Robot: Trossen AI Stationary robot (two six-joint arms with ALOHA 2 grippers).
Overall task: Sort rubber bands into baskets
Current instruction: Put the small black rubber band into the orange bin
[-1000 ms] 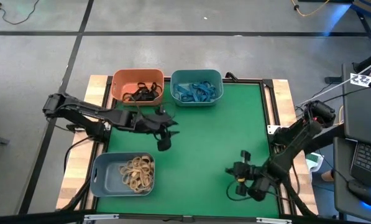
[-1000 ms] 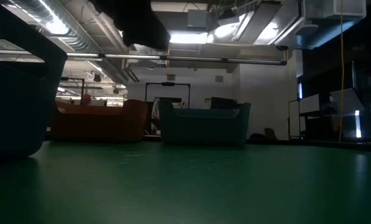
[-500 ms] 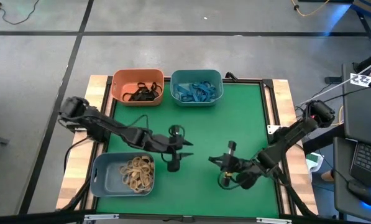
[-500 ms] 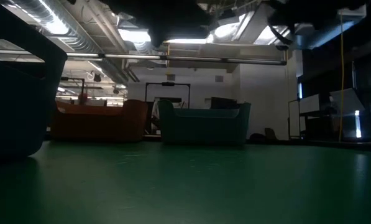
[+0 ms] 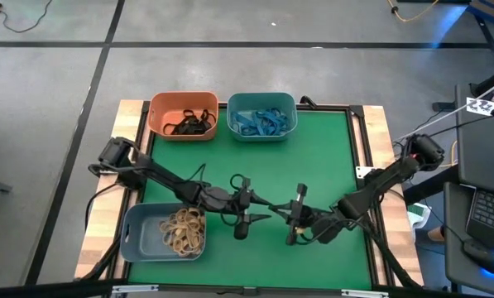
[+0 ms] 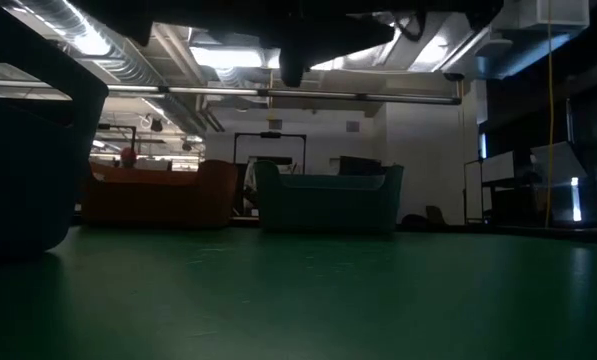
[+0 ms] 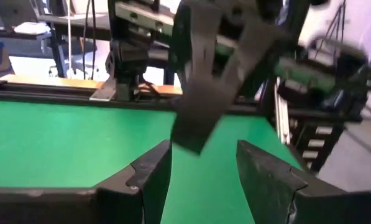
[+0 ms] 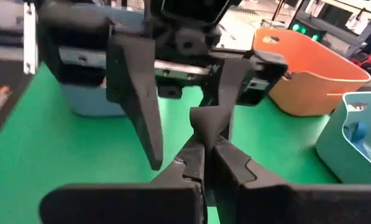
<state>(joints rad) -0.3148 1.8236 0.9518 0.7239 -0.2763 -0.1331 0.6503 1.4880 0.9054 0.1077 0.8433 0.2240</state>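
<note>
High view, left gripper (image 5: 259, 209) jaws apart, right gripper (image 5: 285, 213) closed, facing, grey-blue basket (image 5: 134, 234) nearby.

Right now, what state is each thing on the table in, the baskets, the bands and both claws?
Orange basket: upright, black bands inside.
Teal basket: upright, blue bands inside.
Grey basket: upright, tan bands inside.
Left claw: open, empty, above the mat's middle, facing the right claw.
Right claw: shut, a dark band held in it, tip to tip with the left claw.
Mat: no loose bands seen.
</note>
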